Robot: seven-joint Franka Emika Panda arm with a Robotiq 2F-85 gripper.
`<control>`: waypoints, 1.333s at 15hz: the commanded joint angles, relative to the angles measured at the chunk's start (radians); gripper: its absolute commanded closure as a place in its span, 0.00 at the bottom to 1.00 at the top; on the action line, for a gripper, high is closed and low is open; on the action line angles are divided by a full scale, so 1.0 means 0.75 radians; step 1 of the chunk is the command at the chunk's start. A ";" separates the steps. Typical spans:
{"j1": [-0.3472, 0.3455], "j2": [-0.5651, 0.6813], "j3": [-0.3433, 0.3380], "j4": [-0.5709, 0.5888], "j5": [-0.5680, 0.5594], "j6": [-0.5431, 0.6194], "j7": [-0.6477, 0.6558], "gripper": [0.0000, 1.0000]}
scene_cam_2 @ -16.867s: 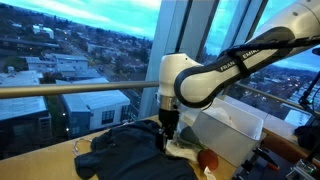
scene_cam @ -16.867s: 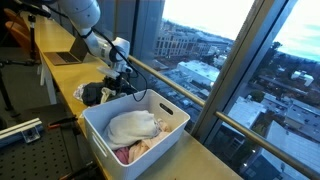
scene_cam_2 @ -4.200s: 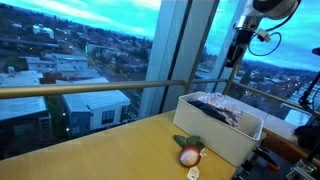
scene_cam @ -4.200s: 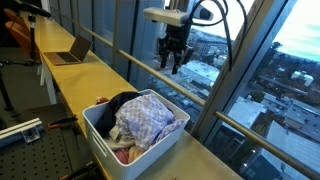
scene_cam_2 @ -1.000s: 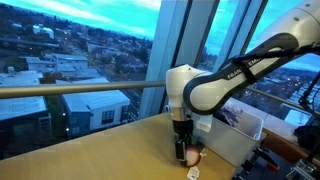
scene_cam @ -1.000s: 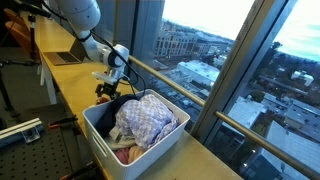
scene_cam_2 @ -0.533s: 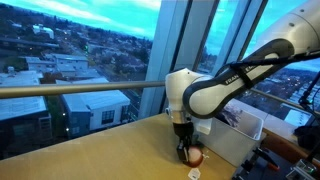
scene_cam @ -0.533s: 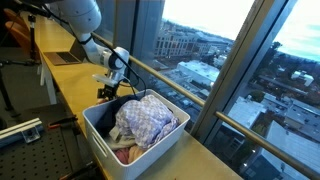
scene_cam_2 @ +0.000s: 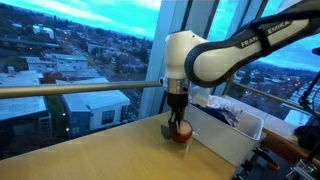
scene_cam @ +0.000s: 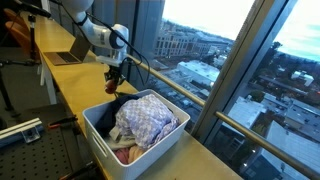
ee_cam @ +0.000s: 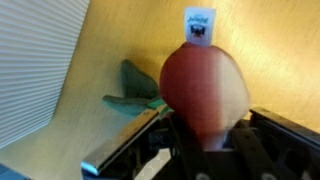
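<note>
White bin [scene_cam: 98, 145] sits on the wood table [scene_cam_2: 90, 155] by the window. It's packed w/ laundry: checked cloth [scene_cam: 150, 118] on top, a dark garment [scene_cam: 119, 102] at the end nearest your gripper [scene_cam: 113, 83], and sth pink [scene_cam: 126, 153] low at the front corner. In an exterior view the bin wall [scene_cam_2: 215, 133] is just beside the gripper [scene_cam_2: 178, 126], so there's little room on that side. The tabletop is open on the other side, toward the railing [scene_cam_2: 80, 90]. A laptop [scene_cam: 70, 55] sits well apart, further down the table.

The red-orange round toy veg [ee_cam: 205, 90] is in your grip, approx centred btw the fingers, which pinch it from both sides. It bulges out past the tips, and its green leaves [ee_cam: 133, 97] trail off to one side. In an exterior view the veg [scene_cam_2: 181, 135] hangs low over the table, close to the bin. A small white tag [ee_cam: 200, 25] sticks up from the top of it.
</note>
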 commanded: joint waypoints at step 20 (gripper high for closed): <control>-0.374 -0.429 -0.195 -0.561 -0.137 0.223 0.111 0.97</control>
